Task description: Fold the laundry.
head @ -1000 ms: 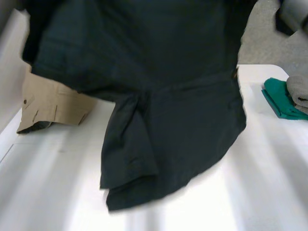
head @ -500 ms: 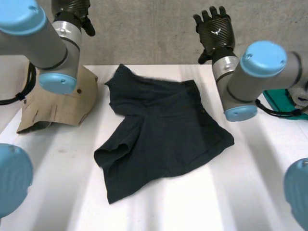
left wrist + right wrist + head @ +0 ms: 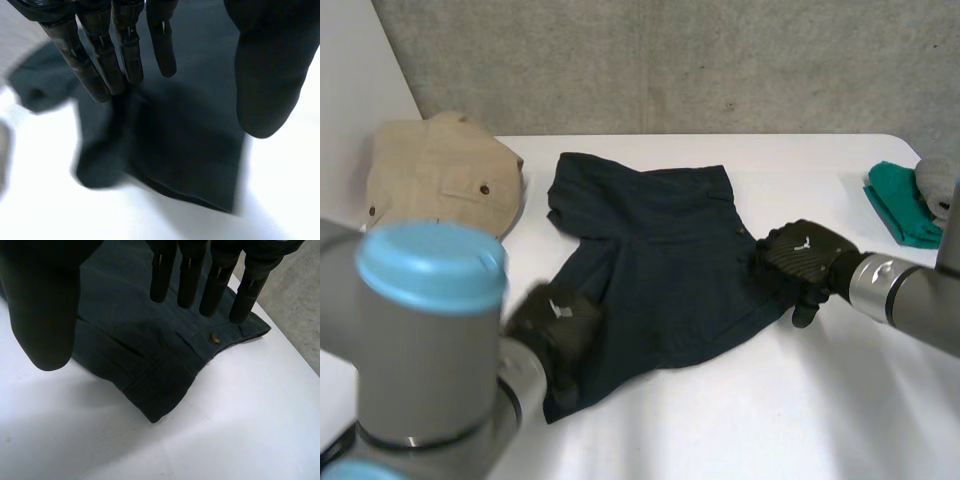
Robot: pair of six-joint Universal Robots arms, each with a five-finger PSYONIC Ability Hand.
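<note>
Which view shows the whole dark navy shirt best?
The head view: the dark navy shirt lies there with nearly its whole outline visible on the white table. The left wrist view gives one rumpled corner under the left hand; the right wrist view, a buttoned edge.

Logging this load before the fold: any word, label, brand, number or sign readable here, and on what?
No readable text in any view.
On the right hand: a small white mark on its back, a shape, not legible letters.
On the left hand: a similar white mark, too blurred to read.
On the dark garment, tan garment and green cloth: no tag or print visible.
</note>
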